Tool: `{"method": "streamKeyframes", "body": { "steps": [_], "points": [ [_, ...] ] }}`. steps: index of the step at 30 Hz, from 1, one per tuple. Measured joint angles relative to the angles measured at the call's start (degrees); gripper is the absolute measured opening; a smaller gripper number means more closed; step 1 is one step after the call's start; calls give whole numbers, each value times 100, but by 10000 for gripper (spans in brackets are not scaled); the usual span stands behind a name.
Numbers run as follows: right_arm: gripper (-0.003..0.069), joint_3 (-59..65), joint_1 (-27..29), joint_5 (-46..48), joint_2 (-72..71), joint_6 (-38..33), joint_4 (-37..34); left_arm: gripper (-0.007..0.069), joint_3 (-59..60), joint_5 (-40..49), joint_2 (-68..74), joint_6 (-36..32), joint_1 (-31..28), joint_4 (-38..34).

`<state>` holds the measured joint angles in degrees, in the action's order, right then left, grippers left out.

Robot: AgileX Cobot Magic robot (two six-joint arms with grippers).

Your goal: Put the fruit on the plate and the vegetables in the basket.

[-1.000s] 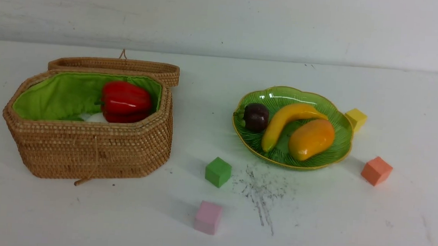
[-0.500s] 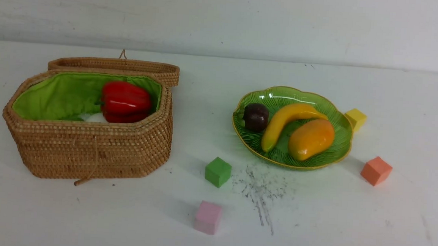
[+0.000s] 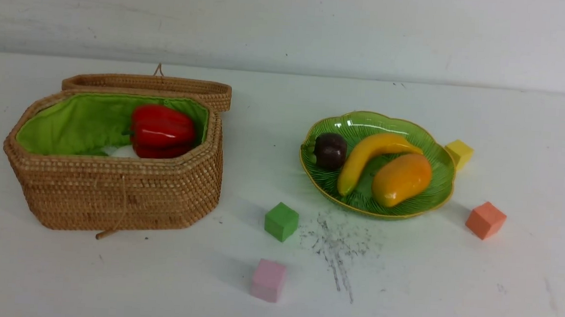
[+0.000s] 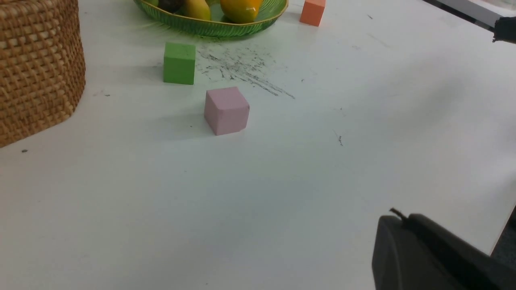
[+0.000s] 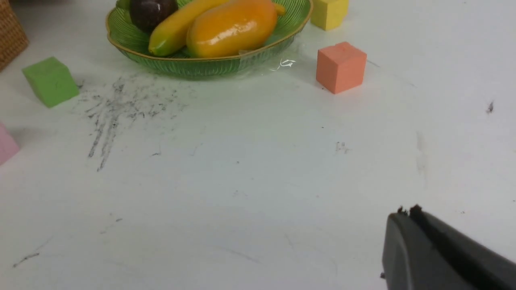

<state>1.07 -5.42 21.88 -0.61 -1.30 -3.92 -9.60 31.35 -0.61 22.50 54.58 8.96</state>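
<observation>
The green glass plate [image 3: 433, 187] holds the mango [image 3: 401, 179], the banana [image 3: 368, 156] and the dark mangosteen [image 3: 330, 150]. The wicker basket [image 3: 113, 192] stands open at the left, lid [image 3: 149, 84] folded back. The red bell pepper [image 3: 161, 130] lies inside with a bit of the white radish [image 3: 125, 152]; the cucumber is hidden. Neither gripper shows in the front view. My left gripper [image 4: 399, 219] is shut and empty over bare table. My right gripper [image 5: 405, 213] is shut and empty, well short of the plate [image 5: 201, 66].
Small cubes lie on the white table: green [image 3: 281, 221], pink [image 3: 268, 280], orange [image 3: 485, 220] and yellow [image 3: 459, 152] behind the plate. Dark scuff marks [image 3: 338, 250] lie in front of the plate. A wall closes the back.
</observation>
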Motion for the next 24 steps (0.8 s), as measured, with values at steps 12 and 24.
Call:
{"method": "streamKeyframes", "body": {
  "steps": [12,24],
  "points": [
    [-14,0,2,0,-1,0,0,5,0,0,0,0,0,0],
    [-3,0,2,0,-1,0,0,18,26,-42,0,0,-49,116]
  ]
}}
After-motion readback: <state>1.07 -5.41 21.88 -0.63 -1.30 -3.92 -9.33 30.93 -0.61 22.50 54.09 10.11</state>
